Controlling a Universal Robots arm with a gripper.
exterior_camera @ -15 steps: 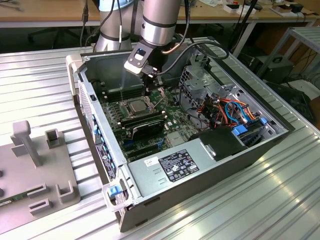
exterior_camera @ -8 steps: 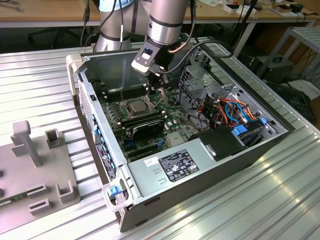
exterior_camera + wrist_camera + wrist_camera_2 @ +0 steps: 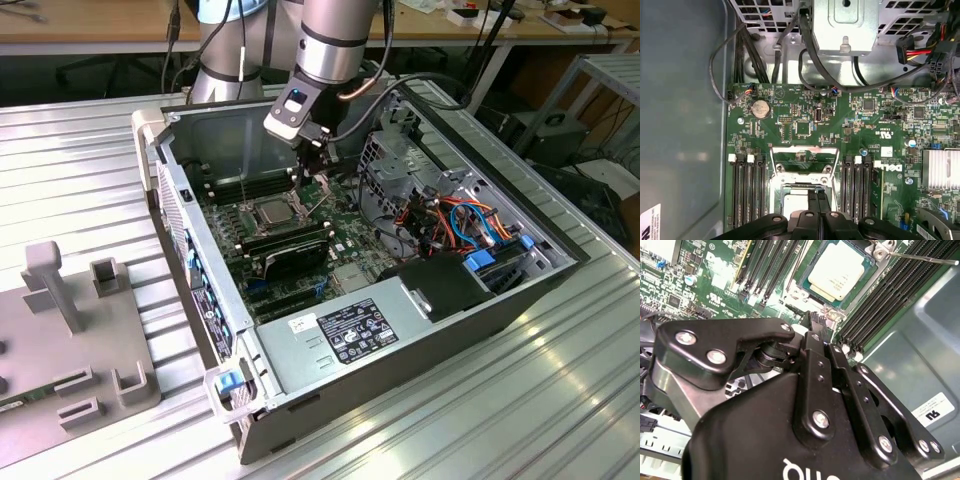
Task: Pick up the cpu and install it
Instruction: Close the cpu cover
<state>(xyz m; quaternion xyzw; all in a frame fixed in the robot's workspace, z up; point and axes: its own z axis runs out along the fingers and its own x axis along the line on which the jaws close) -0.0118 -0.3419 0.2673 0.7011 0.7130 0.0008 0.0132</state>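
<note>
Gripper [image 3: 818,194], fingers together, near socketed cpu [image 3: 836,268]; white label [image 3: 931,409] on case [image 3: 900,355].

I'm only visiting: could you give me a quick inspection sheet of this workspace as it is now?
Surface: ribbed aluminium table bearing an open dark-grey computer case.
Job's things: small square silver-grey cpu lies in the socket of the green motherboard; hinged silver metal bracket swung open.
Clutter: grey plastic fixture plate beside the case.
Grippers: black gripper shut, empty, above the cpu.
Cables: orange, blue and black wiring inside the case.
Surroundings: wooden desks behind.
</note>
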